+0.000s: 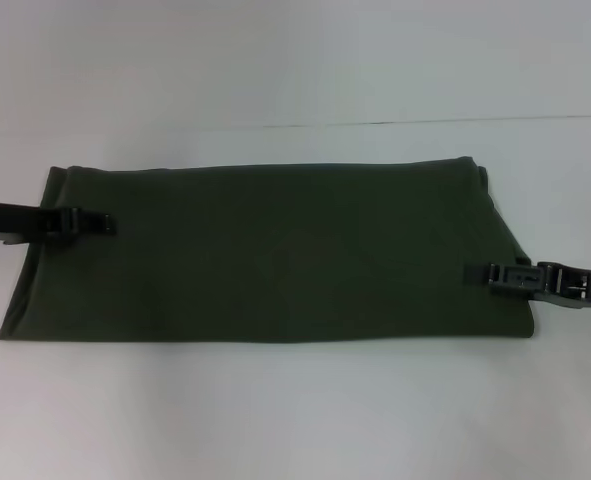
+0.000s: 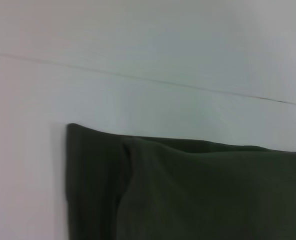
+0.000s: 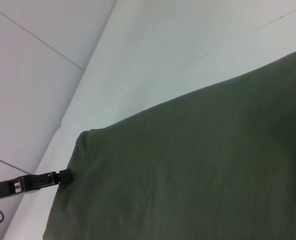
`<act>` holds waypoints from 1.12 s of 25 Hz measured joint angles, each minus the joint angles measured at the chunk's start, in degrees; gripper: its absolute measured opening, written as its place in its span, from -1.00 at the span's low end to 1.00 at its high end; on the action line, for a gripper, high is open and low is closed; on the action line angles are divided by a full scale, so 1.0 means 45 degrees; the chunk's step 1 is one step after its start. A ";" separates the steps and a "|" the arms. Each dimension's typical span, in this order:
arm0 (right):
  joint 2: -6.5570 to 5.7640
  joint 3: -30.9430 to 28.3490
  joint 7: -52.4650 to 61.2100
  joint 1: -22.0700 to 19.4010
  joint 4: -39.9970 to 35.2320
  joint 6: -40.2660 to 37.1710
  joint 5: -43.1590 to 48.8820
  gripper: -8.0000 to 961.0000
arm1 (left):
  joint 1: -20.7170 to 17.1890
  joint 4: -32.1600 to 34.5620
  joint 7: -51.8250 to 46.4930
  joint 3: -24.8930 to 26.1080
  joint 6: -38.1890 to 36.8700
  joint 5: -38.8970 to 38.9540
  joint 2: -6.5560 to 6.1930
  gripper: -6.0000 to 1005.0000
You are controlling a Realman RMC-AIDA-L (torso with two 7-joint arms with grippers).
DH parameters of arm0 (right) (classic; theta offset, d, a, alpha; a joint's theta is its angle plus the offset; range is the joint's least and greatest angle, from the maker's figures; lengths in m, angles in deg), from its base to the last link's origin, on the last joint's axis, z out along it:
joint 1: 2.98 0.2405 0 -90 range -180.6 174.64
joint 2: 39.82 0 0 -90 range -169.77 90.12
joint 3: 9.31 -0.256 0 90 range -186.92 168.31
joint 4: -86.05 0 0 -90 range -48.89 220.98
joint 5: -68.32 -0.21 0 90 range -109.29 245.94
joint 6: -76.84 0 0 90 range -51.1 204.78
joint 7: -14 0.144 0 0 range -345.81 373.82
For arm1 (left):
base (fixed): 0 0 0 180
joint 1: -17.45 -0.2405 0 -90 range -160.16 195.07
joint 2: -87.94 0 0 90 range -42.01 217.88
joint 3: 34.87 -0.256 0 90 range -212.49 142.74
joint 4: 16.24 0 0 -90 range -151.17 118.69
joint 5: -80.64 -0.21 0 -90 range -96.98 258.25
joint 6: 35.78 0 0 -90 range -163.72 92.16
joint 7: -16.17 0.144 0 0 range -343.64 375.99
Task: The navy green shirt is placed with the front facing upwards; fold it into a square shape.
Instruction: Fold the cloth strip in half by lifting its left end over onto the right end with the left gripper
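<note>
- The dark olive-green cotton shirt (image 1: 275, 250) lies folded into a long band on the white desk (image 1: 295, 420), its long axis running left to right.
- Only plain green shows; any lettering is hidden.
- The left gripper (image 1: 103, 223) sits on the shirt's left end, the right gripper (image 1: 475, 273) hovers above its right end.
- Whether either gripper's fingers are spread or closed, I cannot tell.

Looks like a lab or robot test setup, not a home. Plain white tabletop (image 1: 275, 410) running wall to wall, with a thin seam line (image 1: 395, 124) across the far part. No decor, just bare white panels (image 3: 32, 75) with joints behind. Only a single green shirt (image 1: 275, 250) laid flat and two black robot arms reaching in from the sides. Pretty sterile overall.
</note>
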 joint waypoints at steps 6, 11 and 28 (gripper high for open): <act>0.0011 -0.0001 -0.0002 -0.0006 -0.0024 -0.0001 0.0000 0.78 | -0.0072 -0.0009 -0.0011 0.0067 0.0410 -0.0389 0.0008 0.35; 0.0015 0.0000 -0.0016 0.0011 -0.0029 0.0010 0.0000 0.78 | -0.0121 -0.0007 -0.0142 0.0056 0.0503 -0.0720 0.0027 0.36; -0.0039 -0.0008 0.0004 0.0020 -0.0089 -0.0001 0.0000 0.78 | -0.0174 0.1301 -0.1060 0.0790 -0.1063 -0.2240 -0.0254 0.39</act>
